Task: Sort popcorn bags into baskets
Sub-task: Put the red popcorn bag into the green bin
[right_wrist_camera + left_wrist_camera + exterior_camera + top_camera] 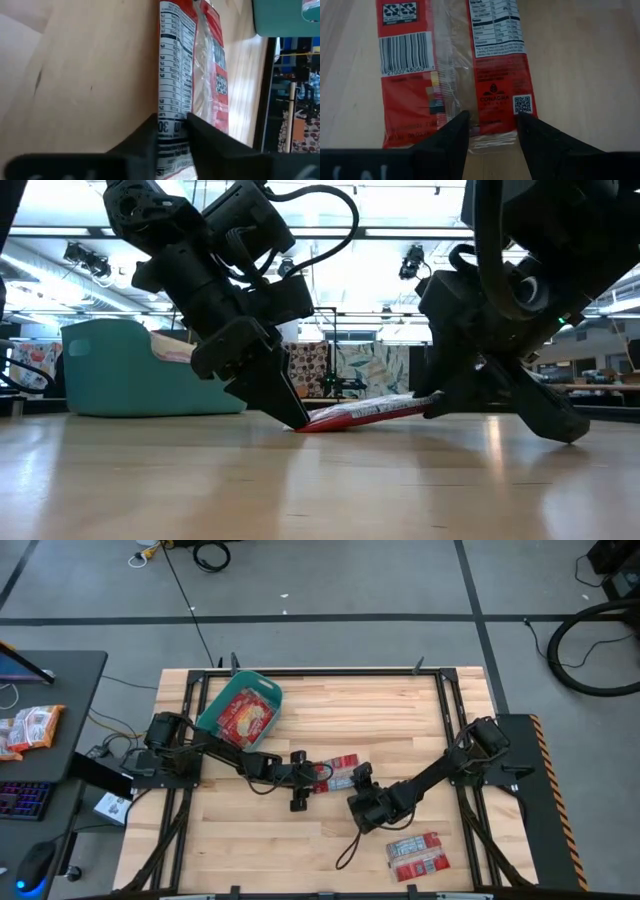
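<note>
A: High view: one popcorn bag point(338, 773) sits mid-desk, label side up, with both hands on it. Left hand point(318, 776) at its end facing the desk's left edge, right hand point(361, 778) at the opposite end.

B: Grip state?

A: Left wrist view: left fingers point(451, 140) straddle the bag's sealed edge, gap not fully closed, so I can't tell if it's clamped. Right wrist view: right fingers point(150, 131) pinch together on the bag's edge, looks clamped. Low view shows the right-hand end lifted off the wood, the other end down by the left hand.

B: So handover?

A: My read: yes, mid pick or pass. Teal basket point(211, 711) is at the far left corner with at least one red bag point(243, 717) inside. Left arm is the one nearer it.

B: Next?

A: Probably left closes firm, right lets go, left carries to the basket. Thin floppy film, could slip or fold.

B: Remaining?

A: Another bag point(417, 856) near the desk's near right corner, untouched.
</note>
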